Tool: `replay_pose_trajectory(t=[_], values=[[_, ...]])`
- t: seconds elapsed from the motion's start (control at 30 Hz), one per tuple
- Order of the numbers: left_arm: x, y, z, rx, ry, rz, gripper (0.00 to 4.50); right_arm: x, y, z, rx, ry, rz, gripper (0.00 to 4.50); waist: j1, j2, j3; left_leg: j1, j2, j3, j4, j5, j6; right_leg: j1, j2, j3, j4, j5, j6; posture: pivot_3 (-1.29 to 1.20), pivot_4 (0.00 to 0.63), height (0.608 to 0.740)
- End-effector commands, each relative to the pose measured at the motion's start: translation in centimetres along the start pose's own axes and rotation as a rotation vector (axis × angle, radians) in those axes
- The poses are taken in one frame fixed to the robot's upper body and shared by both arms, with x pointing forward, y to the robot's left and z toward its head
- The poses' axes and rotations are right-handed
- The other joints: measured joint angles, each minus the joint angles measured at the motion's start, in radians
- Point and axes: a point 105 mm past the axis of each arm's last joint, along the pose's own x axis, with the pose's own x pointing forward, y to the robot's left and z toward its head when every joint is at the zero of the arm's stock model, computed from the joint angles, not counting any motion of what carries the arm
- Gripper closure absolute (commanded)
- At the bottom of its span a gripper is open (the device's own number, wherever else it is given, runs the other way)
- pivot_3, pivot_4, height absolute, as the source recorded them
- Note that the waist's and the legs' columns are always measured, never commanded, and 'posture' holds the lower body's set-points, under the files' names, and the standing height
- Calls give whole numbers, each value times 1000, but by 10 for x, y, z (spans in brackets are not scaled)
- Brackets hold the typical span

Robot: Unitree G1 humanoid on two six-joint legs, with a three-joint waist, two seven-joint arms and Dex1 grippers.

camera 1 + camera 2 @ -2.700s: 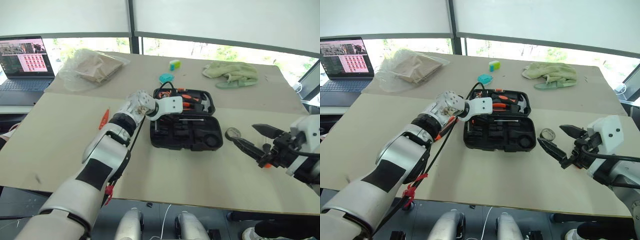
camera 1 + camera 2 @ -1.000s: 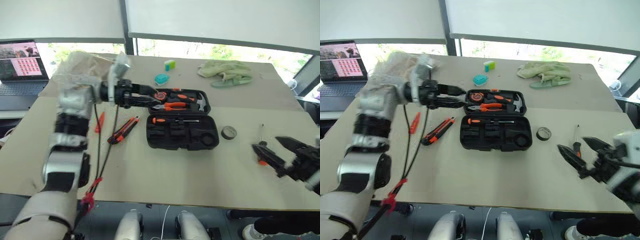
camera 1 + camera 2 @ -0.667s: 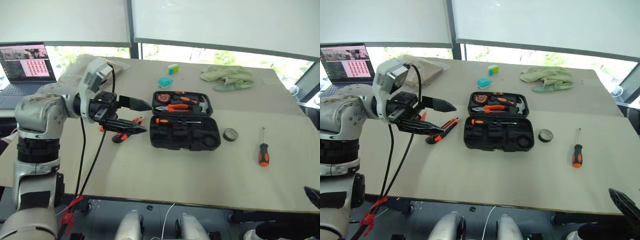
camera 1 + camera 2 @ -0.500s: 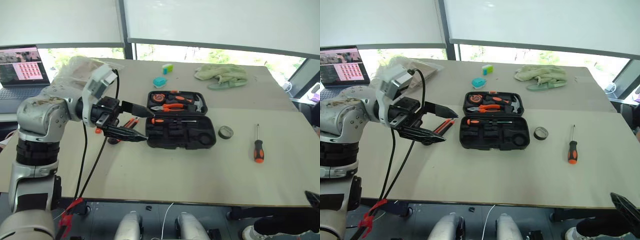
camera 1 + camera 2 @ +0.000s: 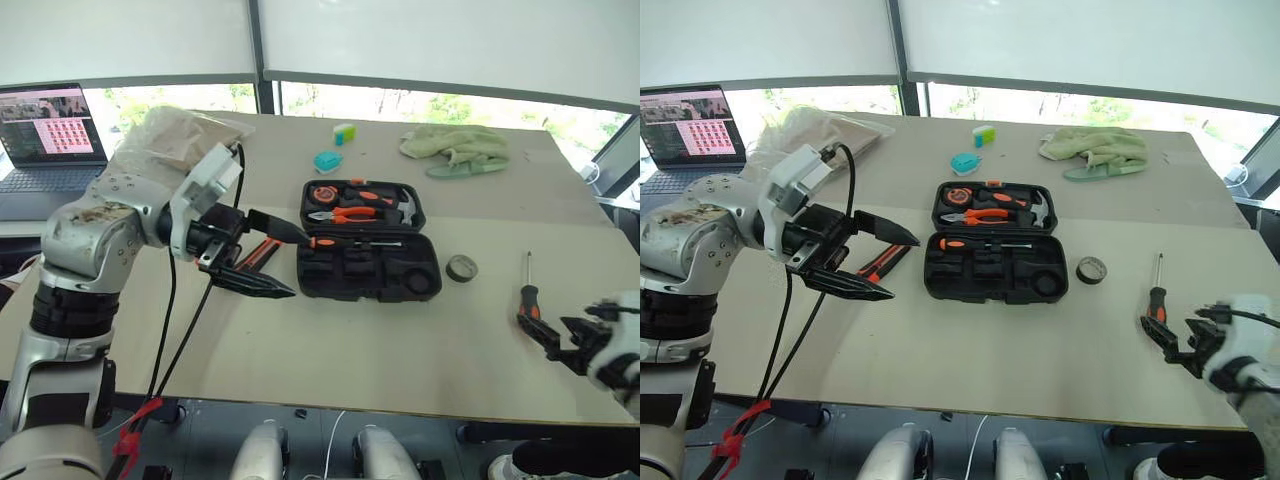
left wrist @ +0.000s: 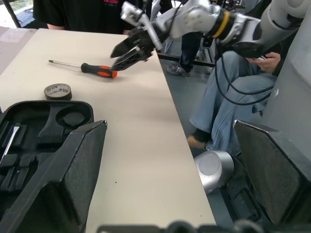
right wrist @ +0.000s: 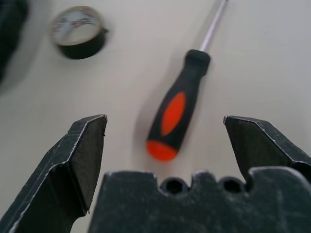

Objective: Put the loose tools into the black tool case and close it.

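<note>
Open black tool case (image 5: 368, 240) mid-counter, tools loose around it.
Utility knife (image 5: 258, 252) left of it; tape roll (image 5: 461, 268) and screwdriver (image 5: 527, 298) lie to its right.

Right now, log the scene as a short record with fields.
case: black tool case open on the table, pliers and hammer in its lid
right side: screwdriver and tape roll loose
left side: utility knife loose
left gripper: jaws open, empty, above the knife
right gripper: jaws open, at the screwdriver handle
</note>
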Motion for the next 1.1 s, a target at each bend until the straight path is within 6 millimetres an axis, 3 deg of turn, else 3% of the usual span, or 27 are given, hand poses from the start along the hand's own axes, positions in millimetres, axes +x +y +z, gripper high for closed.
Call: replay_pose_trajectory(t=[0.03, 0.1, 0.2, 0.47, 0.57, 0.63, 0.73, 0.8, 0.97, 1.03, 1.1], values=[[0, -1, 10, 49, -5, 10, 23, 11, -14, 2, 22, -15, -85, 0, 0, 0, 0, 0, 0, 0, -1, 0, 0, 0, 0, 0, 0, 0, 0, 0, 150, 740], [0, 1, 10, 54, -1, 22, 23, 18, -14, 1, 66, -24, -84, 0, -2, 0, 0, 0, 0, 0, -1, 0, 0, 0, 0, 0, 0, 0, 0, 0, 150, 740], [0, 5, 10, 49, 1, 45, 0, 26, -11, -3, 94, -22, -70, 729, -6, 0, 0, 1, 0, 0, -1, 0, 0, 0, 0, 0, 0, 0, 0, 0, 150, 740], [-3, 11, 11, 37, 3, 59, 0, 29, -10, -6, 65, -36, -81, 3351, -12, 0, 0, 2, 1, 0, -2, 0, 0, 1, 1, 0, 0, 0, 0, 0, 150, 740], [-5, 11, 8, 28, 11, 60, 0, 21, -16, 13, 81, -114, -103, 3457, -11, 0, 0, 2, 1, -1, -2, 0, 0, 1, 1, 0, 0, 0, 0, 0, 150, 740], [-7, 11, 4, 24, 27, 66, 0, 14, -6, 42, 63, -202, -37, 3457, -10, 1, 1, 2, 1, -1, -2, 0, 0, 0, 1, 0, 0, 0, 0, 0, 150, 740], [-15, 7, -3, 7, 65, 69, 0, 2, 37, 88, -92, -298, 225, 3457, -17, 7, 4, 2, 0, -2, -3, 0, 0, -1, 0, 2, 0, 0, 0, 0, 150, 740], [-20, 7, -7, -4, 86, 73, 0, -2, 66, 106, -248, -291, 388, 3457, -23, 11, 7, 2, 0, -1, -3, 0, 0, -1, 0, 3, 0, 0, 0, 0, 150, 740], [-28, 17, -9, -1, 100, 115, 0, 10, 116, 127, -562, -205, 663, 3457, -26, 9, 8, 3, 1, 0, -5, 0, 0, 0, 2, 0, 0, 0, 0, 0, 150, 740], [-28, 19, -9, 1, 100, 119, 0, 20, 128, 130, -672, -174, 723, 3457, -25, 8, 9, 3, 1, 1, -5, 0, 0, -1, 2, 0, 0, 0, 0, 0, 150, 740], [-29, 22, -8, 4, 103, 127, 0, 40, 136, 128, -913, -153, 752, 3457, -19, 7, 10, 1, 1, 3, -4, 0, 0, -3, 1, 1, 0, 0, 0, 0, 150, 740]])
